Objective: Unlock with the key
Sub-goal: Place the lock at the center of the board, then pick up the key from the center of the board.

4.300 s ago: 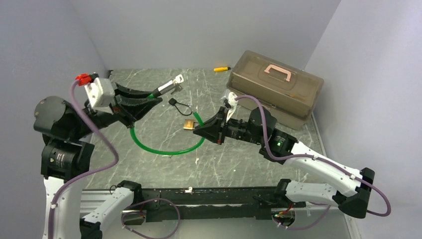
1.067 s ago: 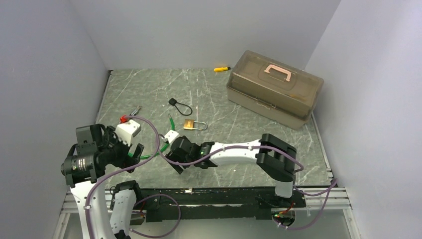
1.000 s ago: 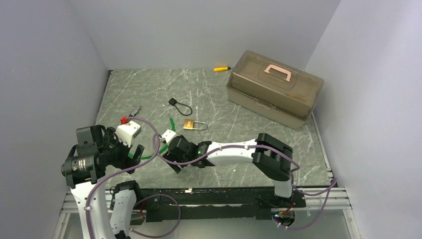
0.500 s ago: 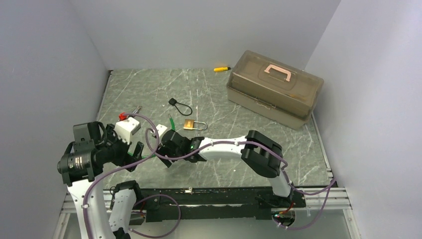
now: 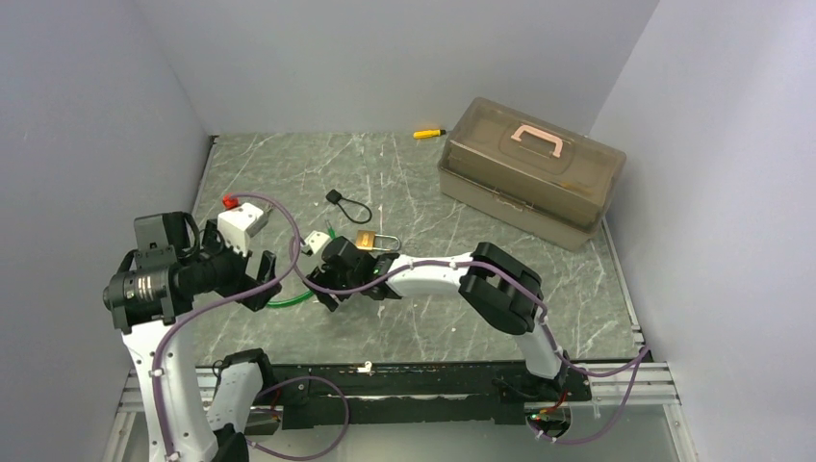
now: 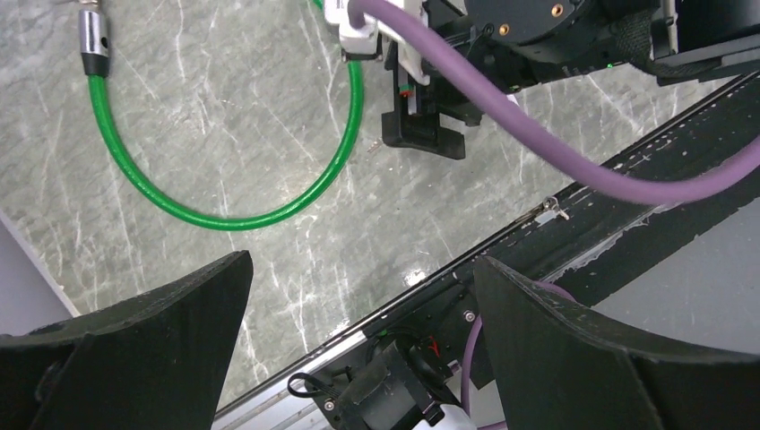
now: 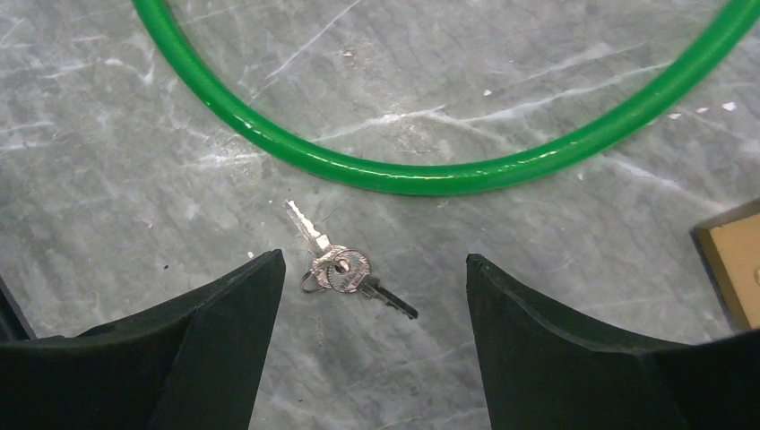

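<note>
Right end effector [image 7: 372, 264]: you have the fingers apart, clamped on nothing, low over the counter [image 7: 134, 134]. The key [image 7: 321, 244] lies flat on the counter in the gap between the fingertips, nearer the left finger and apparently clear of both.

Key orientation, right wrist view: the blade points to 11 o'clock and the bow sits at the 5 o'clock end, so the long axis runs 11 to 5. A ring [image 7: 309, 282] joins it to a second key [image 7: 390, 300], darker, which trails toward 4 o'clock. The green cable [image 7: 412, 175] arcs past at 12 o'clock, close but not touching. A corner of the brass padlock [image 7: 730, 260] shows at 3 o'clock, apart from the key.

Judgement on the step in hand, picking up the key:
- Centre the gap on the bow, not the blade; the bow is the broader part.
- The key is thin and flat. Bring the fingertips right down to the counter before closing, or they may pass over it.
- Expect the ring and second key to lift with it.
- Keep clear of the cable at 12 o'clock.

Left end effector [image 6: 363, 264]: fingers fully apart, empty, over the counter's near left.
</note>
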Tool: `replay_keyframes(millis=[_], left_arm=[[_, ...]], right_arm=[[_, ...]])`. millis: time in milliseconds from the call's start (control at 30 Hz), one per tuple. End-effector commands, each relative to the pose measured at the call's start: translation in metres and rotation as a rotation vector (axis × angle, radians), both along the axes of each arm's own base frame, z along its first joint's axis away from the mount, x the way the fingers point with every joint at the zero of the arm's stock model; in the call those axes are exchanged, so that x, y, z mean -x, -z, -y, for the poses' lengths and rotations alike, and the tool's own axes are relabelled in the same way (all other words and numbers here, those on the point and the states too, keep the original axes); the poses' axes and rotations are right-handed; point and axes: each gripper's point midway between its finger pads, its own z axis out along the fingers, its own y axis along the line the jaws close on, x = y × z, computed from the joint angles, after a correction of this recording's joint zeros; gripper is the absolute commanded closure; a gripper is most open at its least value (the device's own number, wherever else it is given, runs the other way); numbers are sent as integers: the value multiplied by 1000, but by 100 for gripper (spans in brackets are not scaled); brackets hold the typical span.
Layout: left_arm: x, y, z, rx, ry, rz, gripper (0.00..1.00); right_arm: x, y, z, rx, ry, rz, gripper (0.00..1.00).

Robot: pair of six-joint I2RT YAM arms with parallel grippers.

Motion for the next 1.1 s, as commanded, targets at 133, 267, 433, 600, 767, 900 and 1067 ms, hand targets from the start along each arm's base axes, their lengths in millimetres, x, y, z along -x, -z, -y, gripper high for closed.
replay_keyframes(millis=[133,267,433,600,767,900,1067], left_arm=[[-25,-5,7,78,31,-7,1],[-31,1,7,83,57,-11,1],[-34,14,9,103,67,-47,1],[-31,15,9,98,67,-44,1],[-28,11,8,85,68,-27,1],[-26,11,9,84,70,-25,1],[-25,13,8,79,61,-22,1]], right_arm=[[-27,-21,-11,-53,43,38,26],[-58,-29,18,-27,175,20,29],[-94,-28,54,12,302,34,30],[-134,-28,81,54,398,24,31],[-150,-30,86,62,441,-8,31],[-151,-37,83,42,437,1,31],[-162,-31,79,73,415,17,31]])
